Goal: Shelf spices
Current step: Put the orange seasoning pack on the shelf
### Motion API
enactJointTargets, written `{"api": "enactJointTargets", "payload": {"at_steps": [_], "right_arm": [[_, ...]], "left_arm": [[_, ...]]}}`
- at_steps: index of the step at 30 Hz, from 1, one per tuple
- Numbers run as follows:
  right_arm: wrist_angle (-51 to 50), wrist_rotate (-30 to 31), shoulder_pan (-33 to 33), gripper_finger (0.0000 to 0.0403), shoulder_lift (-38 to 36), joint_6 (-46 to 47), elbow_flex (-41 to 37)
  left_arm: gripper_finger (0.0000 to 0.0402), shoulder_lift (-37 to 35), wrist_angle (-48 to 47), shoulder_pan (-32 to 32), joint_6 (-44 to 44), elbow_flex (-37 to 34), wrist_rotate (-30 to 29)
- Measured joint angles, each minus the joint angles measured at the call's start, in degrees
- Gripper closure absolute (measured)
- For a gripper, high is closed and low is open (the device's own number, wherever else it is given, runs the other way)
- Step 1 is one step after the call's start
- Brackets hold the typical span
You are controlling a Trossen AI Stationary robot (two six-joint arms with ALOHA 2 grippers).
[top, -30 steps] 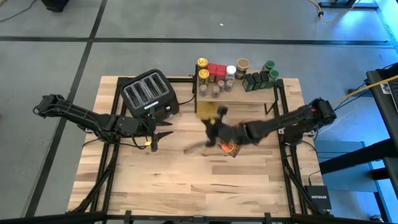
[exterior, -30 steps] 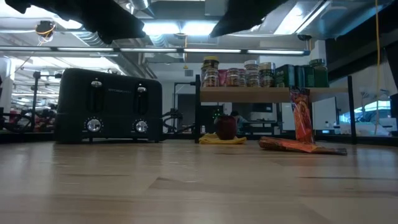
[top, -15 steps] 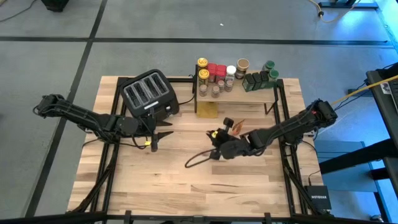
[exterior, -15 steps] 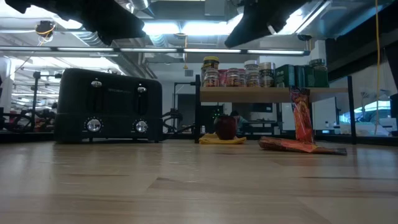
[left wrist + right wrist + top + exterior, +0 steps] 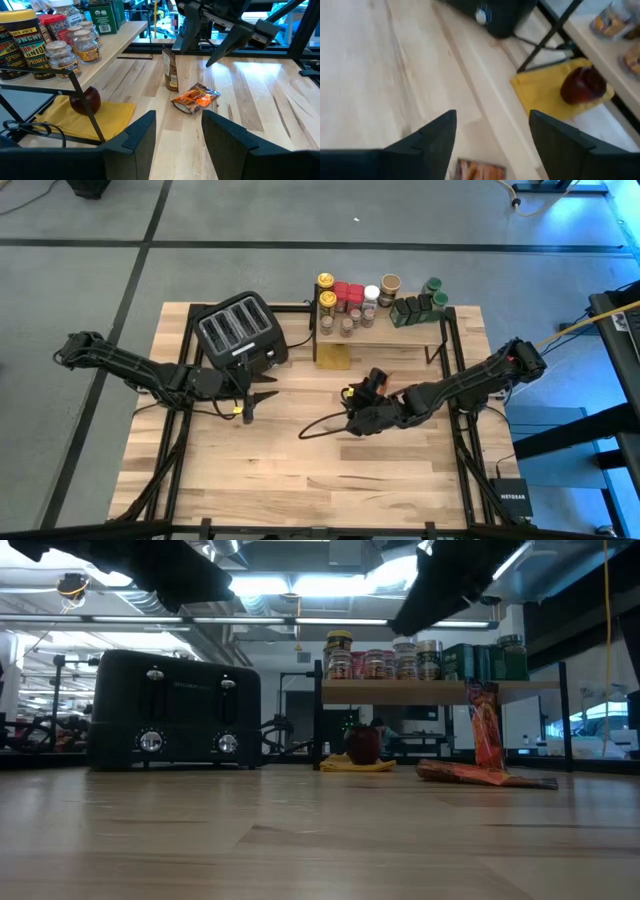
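From above, the shelf (image 5: 385, 330) sits at the table's twelve o'clock edge, carrying about a dozen spice jars and tins (image 5: 352, 298); most of the job looks done. The right gripper (image 5: 362, 395) hovers mid-table, fingers spread and empty; the left gripper (image 5: 262, 394) waits at nine o'clock beside the toaster (image 5: 240, 332), fingers part open, holding nothing. At table height, two foil packets (image 5: 487, 755) remain unshelved: one upright, one lying flat. The left wrist view shows the same two packets (image 5: 190, 90), plus a red apple (image 5: 85, 99) on a yellow cloth (image 5: 87, 119) beneath the shelf. The right wrist view shows one packet (image 5: 480, 170) below its open fingers.
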Motion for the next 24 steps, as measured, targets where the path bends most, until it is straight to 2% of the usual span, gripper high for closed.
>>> {"api": "enactJointTargets", "payload": {"at_steps": [6, 15, 18, 24], "right_arm": [[-8.09, 1.79, 0.00, 0.0137, -0.11, 5.07, 0.00], [-14.91, 1.07, -0.02, 0.0137, -0.29, 12.01, 0.00], [-21.85, 2.99, -0.06, 0.0137, -1.06, 18.57, 0.02], [-39.91, 5.17, -0.51, 0.0137, -2.64, 39.87, 0.00]], "left_arm": [[0.0249, 0.00, -0.03, 0.00, -0.15, 0.00, 0.00], [0.0249, 0.00, -0.08, 0.00, -0.15, 0.00, 0.00], [0.0249, 0.00, -0.10, -0.06, -0.35, 0.00, 0.03], [0.0249, 0.00, -0.06, -0.07, -0.44, 0.00, 0.09]]}}
